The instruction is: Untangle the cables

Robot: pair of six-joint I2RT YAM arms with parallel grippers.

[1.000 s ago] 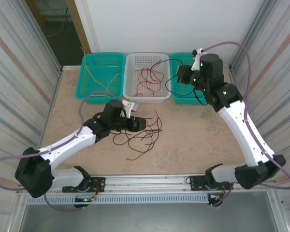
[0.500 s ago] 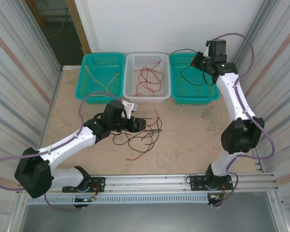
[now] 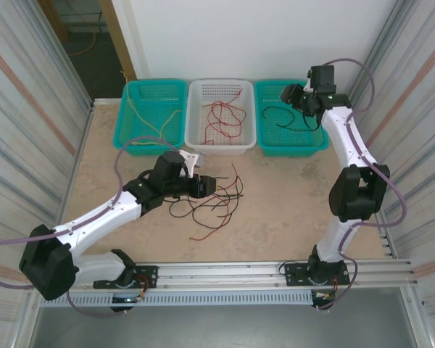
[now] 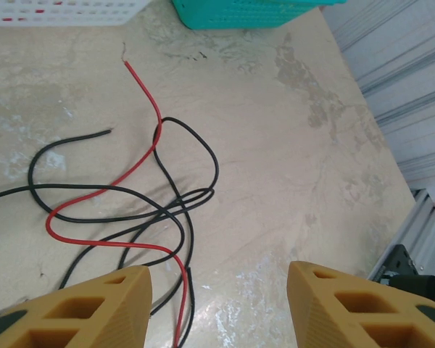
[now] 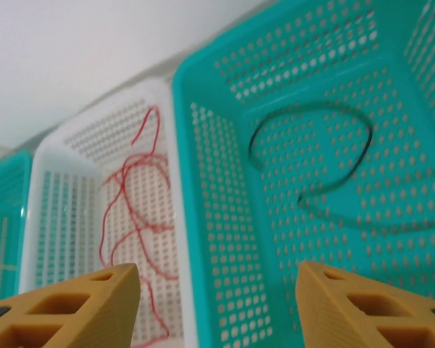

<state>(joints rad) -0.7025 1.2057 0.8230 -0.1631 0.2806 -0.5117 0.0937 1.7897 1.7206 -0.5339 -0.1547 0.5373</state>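
Left wrist view looks down on the cables (image 4: pixel 163 210), a loose knot of red and black strands lying flat near the counter's (image 4: pixel 290 145) middle. They look feather-light, limp and thin, likely to slip from a shallow pinch, so the free red end (image 4: pixel 128 67) seems the best hold. The left tool (image 4: pixel 217 290) hangs apart and empty. The right tool (image 5: pixel 217 290), also apart, hovers over the far-right basket (image 5: pixel 217 239), where one black cable (image 5: pixel 368 141) lies.
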